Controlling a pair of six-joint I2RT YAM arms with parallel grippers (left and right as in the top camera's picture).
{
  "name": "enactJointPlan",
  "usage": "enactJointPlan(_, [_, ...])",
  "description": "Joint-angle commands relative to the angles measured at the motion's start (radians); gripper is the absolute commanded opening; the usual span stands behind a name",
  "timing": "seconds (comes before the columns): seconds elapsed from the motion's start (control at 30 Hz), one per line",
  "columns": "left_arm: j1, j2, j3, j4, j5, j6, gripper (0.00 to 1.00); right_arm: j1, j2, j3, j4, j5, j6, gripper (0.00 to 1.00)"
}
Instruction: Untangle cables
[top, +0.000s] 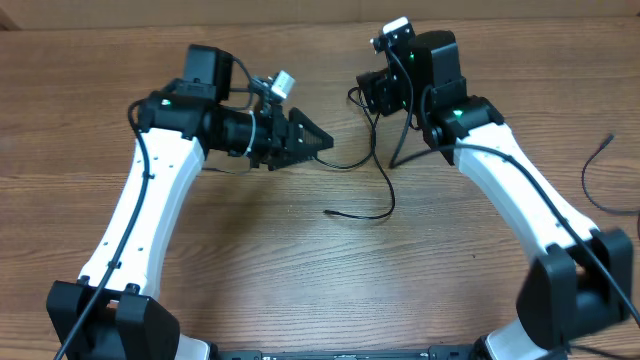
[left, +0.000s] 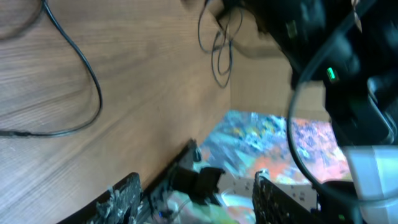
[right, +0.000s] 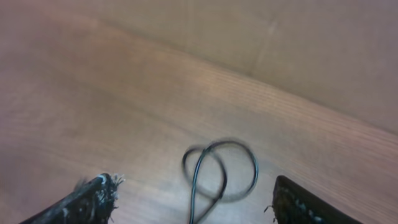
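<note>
Between the left tool (top: 325, 146) and right tool (right: 199, 202), both spread open and empty, the cables (left: 97, 93) lie slack on the surface (top: 250, 260), apparently awaiting a fresh grasp; next, the right should pinch the loop (right: 198, 177) beneath it.

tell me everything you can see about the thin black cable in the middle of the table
The cable is a thin, black, flexible cord lying slack on the wooden table. Its small overlapping loops lie well below the open fingers of the right hand, which does not grip them. From there it curves toward the robot and hooks back to a small plug end.
</note>
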Motion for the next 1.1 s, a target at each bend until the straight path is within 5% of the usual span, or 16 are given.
enactJointPlan(0.0, [-0.045, -0.027, -0.003, -0.018, -0.009, -0.031, 0.57, -0.039, 0.088, 0.021, 0.091, 0.025, 0.115, 0.71])
enactJointPlan(0.13, [-0.088, -0.027, -0.003, -0.022, -0.01, -0.05, 0.57, -0.082, 0.196, 0.021, 0.204, 0.025, 0.318, 0.52])
enactJointPlan(0.27, [-0.097, -0.027, -0.003, 0.002, -0.009, -0.102, 0.56, -0.096, 0.301, 0.021, 0.264, 0.024, 0.435, 0.5])
enactJointPlan(1.0, [-0.093, -0.027, -0.003, 0.057, -0.01, -0.098, 0.59, -0.022, 0.511, 0.023, 0.356, -0.031, 0.436, 0.59])
enactJointPlan(1.03, [-0.093, -0.027, -0.003, 0.057, -0.01, -0.097, 0.58, -0.017, 0.519, 0.023, 0.37, -0.052, 0.436, 0.54])
enactJointPlan(1.07, [-0.093, -0.027, -0.003, 0.057, -0.01, -0.097, 0.59, -0.013, 0.523, 0.023, 0.381, -0.066, 0.436, 0.36])
